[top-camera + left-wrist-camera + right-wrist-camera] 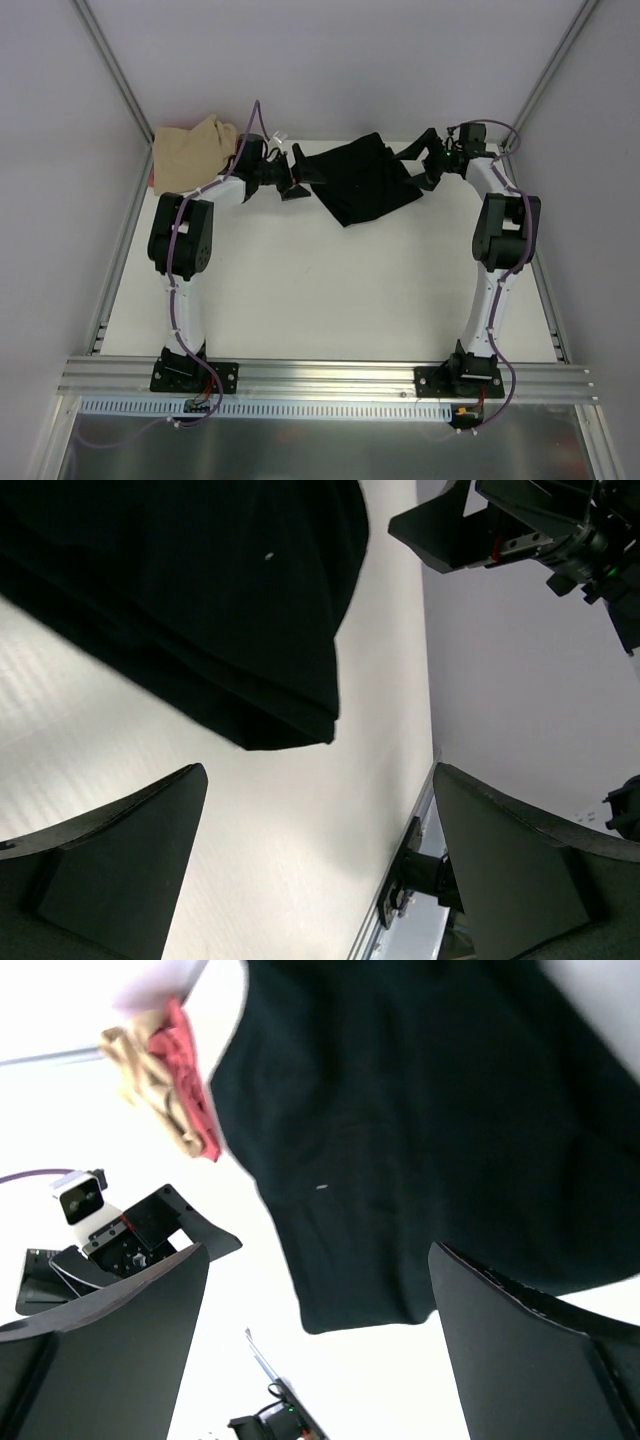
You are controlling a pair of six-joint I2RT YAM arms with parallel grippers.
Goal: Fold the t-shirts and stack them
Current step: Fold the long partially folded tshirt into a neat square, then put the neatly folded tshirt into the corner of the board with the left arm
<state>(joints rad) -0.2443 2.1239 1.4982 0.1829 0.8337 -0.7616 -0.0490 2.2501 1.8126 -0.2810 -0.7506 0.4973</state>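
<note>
1. A white table (330, 300) stands between pale wall panels, with an aluminium rail along its near edge.
2. The left gripper (296, 172) has its fingers spread wide with nothing between them. It sits just beside the left edge of the black t-shirt (362, 180) and faces right.
3. The right gripper (416, 166) is likewise spread and empty, at the shirt's far-right edge, facing left.
4. The black t-shirt lies at the far middle of the table, between the two grippers, as a flat folded bundle. Its long axis runs roughly left to right but is skewed to the table's edges, and one corner points toward the near side.
5. Each arm rises from its base at the near edge, runs toward the far side, then bends inward at the elbow, so the two forearms face each other across the shirt.
6. The tan t-shirt (195, 145) is folded in the far-left corner, behind the left wrist. The pink-red t-shirt (190, 1070) lies under it, and only a strip of it shows.
</note>
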